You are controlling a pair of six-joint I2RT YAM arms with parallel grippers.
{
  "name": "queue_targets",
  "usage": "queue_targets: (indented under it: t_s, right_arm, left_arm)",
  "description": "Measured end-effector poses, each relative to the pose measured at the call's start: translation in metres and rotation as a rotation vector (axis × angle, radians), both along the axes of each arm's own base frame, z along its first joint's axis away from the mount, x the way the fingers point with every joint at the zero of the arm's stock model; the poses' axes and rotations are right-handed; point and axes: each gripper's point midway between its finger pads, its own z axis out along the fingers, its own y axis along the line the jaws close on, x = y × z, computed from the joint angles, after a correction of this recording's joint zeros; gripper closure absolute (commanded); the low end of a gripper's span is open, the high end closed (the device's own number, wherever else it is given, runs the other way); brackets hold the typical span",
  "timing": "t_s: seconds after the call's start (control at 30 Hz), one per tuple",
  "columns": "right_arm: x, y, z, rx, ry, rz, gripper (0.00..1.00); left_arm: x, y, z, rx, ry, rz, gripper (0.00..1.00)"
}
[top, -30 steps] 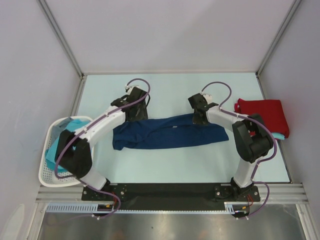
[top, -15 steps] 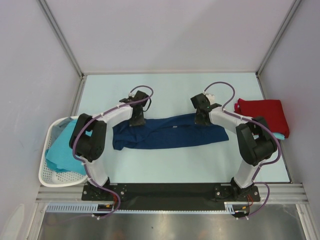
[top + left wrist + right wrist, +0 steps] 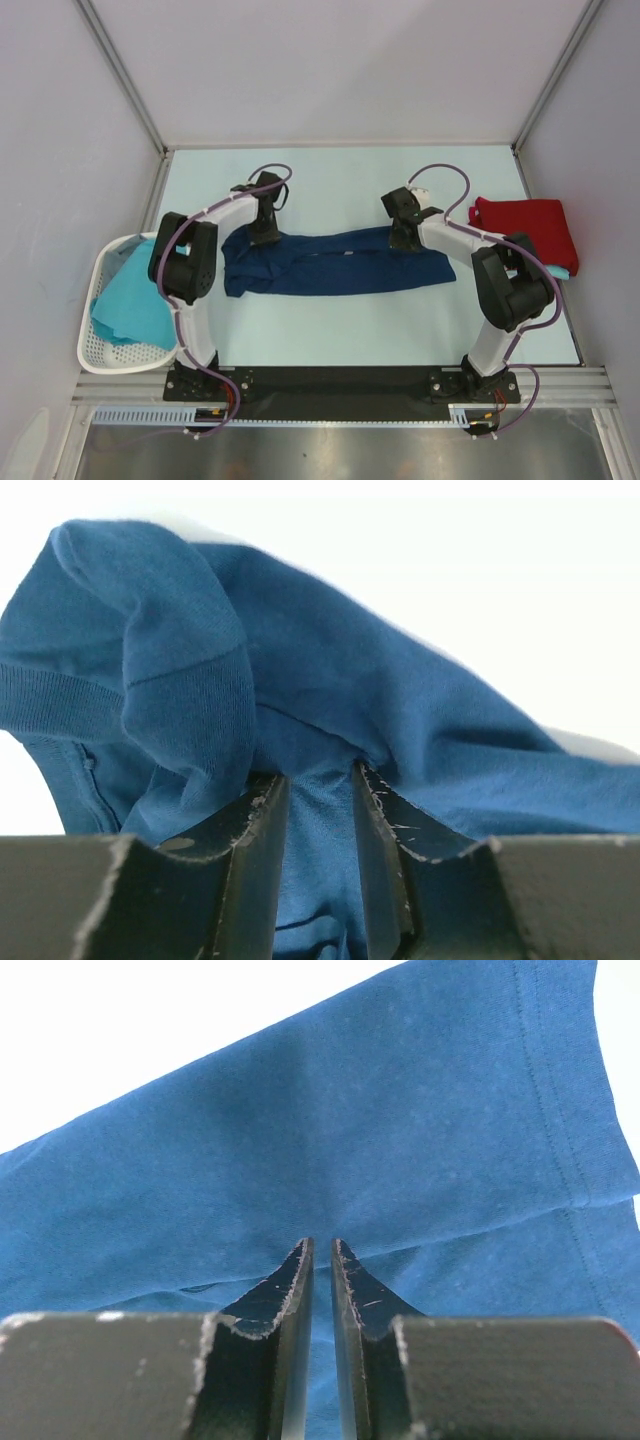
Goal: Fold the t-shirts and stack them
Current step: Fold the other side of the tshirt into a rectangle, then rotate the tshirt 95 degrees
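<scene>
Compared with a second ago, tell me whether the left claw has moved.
Yes. The left claw has shifted slightly left, toward the white basket, and come down on the navy t-shirt.

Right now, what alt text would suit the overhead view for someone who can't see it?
Two robot arms have their fingers on a navy shirt stretched across a table: left gripper near its left end, right gripper right of centre. A folded red shirt lies far right; a basket of turquoise cloth sits left.
</scene>
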Motion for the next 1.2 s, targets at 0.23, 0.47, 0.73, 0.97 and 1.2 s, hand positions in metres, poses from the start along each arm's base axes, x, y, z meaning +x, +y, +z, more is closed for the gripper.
queue_targets:
  t_s: [0.23, 0.47, 0.73, 0.97, 1.2]
  right_arm:
    - [0.0, -0.002, 0.0, -0.001, 0.0, -0.004, 0.83]
    - [0.01, -0.007, 0.002, 0.0, -0.001, -0.027, 0.84]
    - [0.025, -0.015, -0.023, -0.007, 0.049, -0.061, 0.85]
    - [0.026, -0.014, -0.023, 0.001, 0.049, -0.067, 0.73]
    - [0.027, -0.014, -0.023, 0.005, 0.047, -0.069, 0.64]
  left_arm:
    - [0.014, 0.001, 0.002, -0.003, 0.015, 0.001, 0.56]
    - [0.0, -0.003, 0.036, -0.045, -0.079, -0.005, 0.52]
    - [-0.008, -0.022, 0.093, -0.112, -0.244, -0.056, 0.52]
    - [-0.038, -0.016, 0.047, -0.088, -0.114, -0.067, 0.48]
    - [-0.043, -0.034, 0.046, -0.127, -0.108, -0.107, 0.45]
